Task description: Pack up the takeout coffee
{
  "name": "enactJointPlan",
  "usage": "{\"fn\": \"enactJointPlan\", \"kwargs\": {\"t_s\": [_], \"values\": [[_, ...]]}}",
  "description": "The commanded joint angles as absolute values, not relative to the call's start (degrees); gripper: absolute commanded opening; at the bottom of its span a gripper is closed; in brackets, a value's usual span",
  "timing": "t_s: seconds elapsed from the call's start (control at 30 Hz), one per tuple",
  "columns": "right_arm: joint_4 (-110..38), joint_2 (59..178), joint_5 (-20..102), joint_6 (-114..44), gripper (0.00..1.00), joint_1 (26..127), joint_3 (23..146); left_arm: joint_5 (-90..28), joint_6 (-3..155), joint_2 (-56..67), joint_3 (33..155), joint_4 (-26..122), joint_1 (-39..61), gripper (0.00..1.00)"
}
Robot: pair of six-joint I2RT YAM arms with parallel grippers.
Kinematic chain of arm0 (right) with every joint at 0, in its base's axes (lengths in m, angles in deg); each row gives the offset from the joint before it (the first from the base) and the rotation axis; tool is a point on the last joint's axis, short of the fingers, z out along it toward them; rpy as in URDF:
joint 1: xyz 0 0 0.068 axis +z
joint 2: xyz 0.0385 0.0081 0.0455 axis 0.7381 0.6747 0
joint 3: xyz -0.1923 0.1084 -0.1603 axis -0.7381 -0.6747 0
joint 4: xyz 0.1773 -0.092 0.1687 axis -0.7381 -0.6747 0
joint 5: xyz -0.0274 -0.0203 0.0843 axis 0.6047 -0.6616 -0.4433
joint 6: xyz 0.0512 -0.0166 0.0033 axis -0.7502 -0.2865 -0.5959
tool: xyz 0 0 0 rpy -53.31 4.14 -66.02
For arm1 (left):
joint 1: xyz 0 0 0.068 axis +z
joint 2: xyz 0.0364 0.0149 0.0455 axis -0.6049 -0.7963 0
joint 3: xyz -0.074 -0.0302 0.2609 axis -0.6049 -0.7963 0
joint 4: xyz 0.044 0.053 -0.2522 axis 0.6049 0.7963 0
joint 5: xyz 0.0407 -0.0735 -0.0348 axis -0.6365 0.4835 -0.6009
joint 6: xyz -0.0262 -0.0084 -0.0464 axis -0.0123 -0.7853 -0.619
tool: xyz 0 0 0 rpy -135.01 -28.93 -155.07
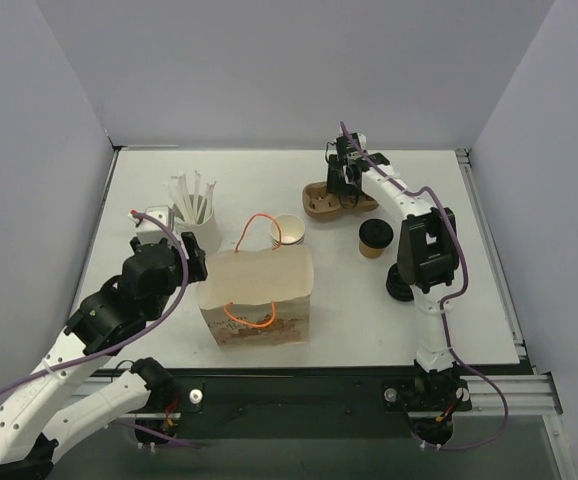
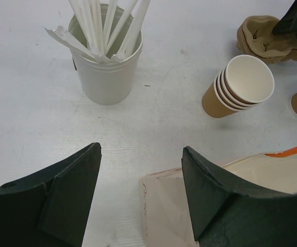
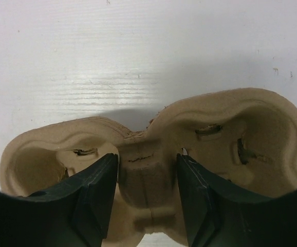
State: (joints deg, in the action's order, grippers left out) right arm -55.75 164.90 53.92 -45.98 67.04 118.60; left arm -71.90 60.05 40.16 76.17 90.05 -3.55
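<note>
Coffee (image 1: 374, 238) is seen upright on the table (image 1: 269, 170), black lid (image 1: 374, 230) on, right of the bag (image 1: 259, 295) and just in front of the carrier (image 1: 321, 203), apart from both. It is not touched by either gripper. Right gripper (image 1: 344, 185) is lowered onto the carrier at the far side of the table; in the wrist view its fingers (image 3: 99, 190) are on both sides of the carrier's (image 3: 241, 128) middle ridge, and the right gripper (image 3: 147, 159) is opening to let go of that ridge. Both carrier wells are seen bare. Left gripper (image 1: 195, 262) is held at the bag's left end, jaws wide apart, nothing between them; in its wrist view the left gripper (image 2: 141, 154) is over bare table with the bag's (image 2: 272, 175) open corner under its right finger. Bag is standing, mouth open, orange handles showing. Straw cup (image 1: 197, 232) (image 2: 105, 77) is placed behind the bag's left end, wrapped straws sticking up. Cup stack (image 1: 287, 231) (image 2: 241, 85) is seen tilted just behind the bag's right end. Whether the stack leans on the bag cannot be told.
</note>
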Motion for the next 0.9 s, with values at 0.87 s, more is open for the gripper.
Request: {"fn": "enactJointPlan", "kwargs": {"t_s": [0.87], "values": [[-55.67,162.2,43.15,-39.42,0.52,64.62,118.42,-71.6,61.21,39.58,74.84,86.49,-3.29,0.74]]}}
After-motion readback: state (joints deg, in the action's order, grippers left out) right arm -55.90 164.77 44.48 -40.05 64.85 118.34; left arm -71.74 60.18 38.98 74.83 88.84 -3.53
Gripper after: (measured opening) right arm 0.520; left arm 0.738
